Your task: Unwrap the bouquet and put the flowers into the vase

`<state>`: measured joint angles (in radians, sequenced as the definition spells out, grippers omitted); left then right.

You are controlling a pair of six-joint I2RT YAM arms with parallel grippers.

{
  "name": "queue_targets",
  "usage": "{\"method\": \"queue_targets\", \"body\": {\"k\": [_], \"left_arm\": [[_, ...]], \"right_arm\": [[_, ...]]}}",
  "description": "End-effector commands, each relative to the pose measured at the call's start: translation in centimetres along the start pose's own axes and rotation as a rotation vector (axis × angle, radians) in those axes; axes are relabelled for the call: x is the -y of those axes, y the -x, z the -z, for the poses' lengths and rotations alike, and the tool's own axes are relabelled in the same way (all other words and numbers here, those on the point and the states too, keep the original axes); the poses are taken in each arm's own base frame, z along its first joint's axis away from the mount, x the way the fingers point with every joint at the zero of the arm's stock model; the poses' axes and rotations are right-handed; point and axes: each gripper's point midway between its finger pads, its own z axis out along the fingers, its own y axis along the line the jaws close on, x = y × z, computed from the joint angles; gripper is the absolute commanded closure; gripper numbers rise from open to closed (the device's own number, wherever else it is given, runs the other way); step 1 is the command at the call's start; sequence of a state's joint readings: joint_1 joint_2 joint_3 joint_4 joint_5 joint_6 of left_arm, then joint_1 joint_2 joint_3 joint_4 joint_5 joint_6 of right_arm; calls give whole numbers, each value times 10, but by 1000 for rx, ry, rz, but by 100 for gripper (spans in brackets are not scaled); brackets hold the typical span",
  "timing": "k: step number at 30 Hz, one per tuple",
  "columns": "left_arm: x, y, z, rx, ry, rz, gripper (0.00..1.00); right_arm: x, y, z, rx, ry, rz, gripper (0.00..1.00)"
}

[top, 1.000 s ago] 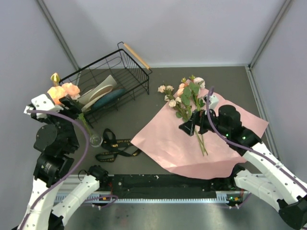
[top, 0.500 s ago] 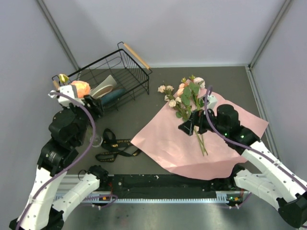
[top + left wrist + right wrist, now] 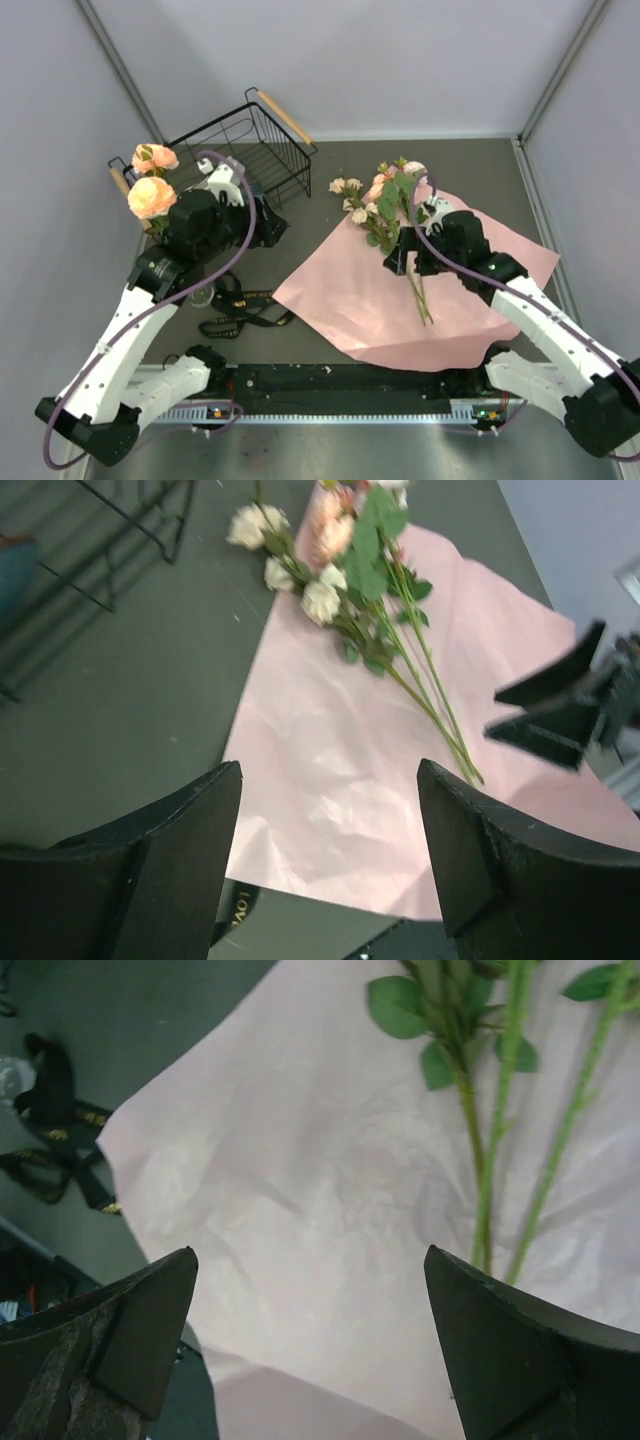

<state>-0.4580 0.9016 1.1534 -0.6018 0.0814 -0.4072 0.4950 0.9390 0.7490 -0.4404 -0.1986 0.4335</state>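
Lying across the pink paper (image 3: 340,300) right of centre, the flowers (image 3: 390,205) are resting on the surface. Two peach roses (image 3: 150,195) are standing at upper left. Both hands are hovering with fingers apart and empty: left hand (image 3: 330,850), right hand (image 3: 310,1330). Black ribbon (image 3: 235,912) is showing gold letters "LOV" at the lower edge.

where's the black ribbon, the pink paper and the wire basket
black ribbon (image 3: 245,298), top view, on the looped strap left of the paper
pink paper (image 3: 335,290), top view, on its bare near-left part
wire basket (image 3: 284,117), top view, on the wooden handle at its rim
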Motion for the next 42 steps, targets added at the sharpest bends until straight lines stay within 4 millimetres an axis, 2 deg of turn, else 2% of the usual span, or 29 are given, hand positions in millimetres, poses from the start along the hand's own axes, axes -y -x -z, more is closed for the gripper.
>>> {"method": "queue_targets", "body": {"k": [1,3,5,9,10,11,13,16,24,28,33,38,42], "left_arm": [[37,-10,-2,-36,-214,57,23],[42,-12,-3,-42,-249,64,23],[44,-15,-3,-52,-265,66,23],[43,-16,-4,-51,-262,60,23],[43,-16,-4,-51,-262,60,23],[43,-16,-3,-50,-262,60,23],[42,-17,-2,-49,-262,58,23],[44,-14,3,-33,-270,47,23],[45,-5,14,2,-268,24,22],[49,-4,13,-2,-285,46,22],[66,4,20,15,-366,75,22],[65,5,23,20,-358,83,22],[63,3,26,22,-347,87,22]], "right_arm": [[41,22,-8,14,-140,-42,4],[63,26,-12,9,-204,-68,6],[86,23,-21,-22,-277,-91,12],[108,26,-35,-41,-351,-128,30],[112,25,-39,-45,-365,-129,38],[114,30,-43,-23,-366,-127,43],[124,27,-52,-31,-396,-130,55],[137,24,-63,-59,-443,-121,66],[158,6,-74,-111,-501,-75,73],[152,2,-82,-110,-440,-64,79],[152,-3,-88,-124,-431,-57,77],[148,-13,-98,-166,-400,-68,76],[149,-17,-101,-178,-414,-61,82]]}}
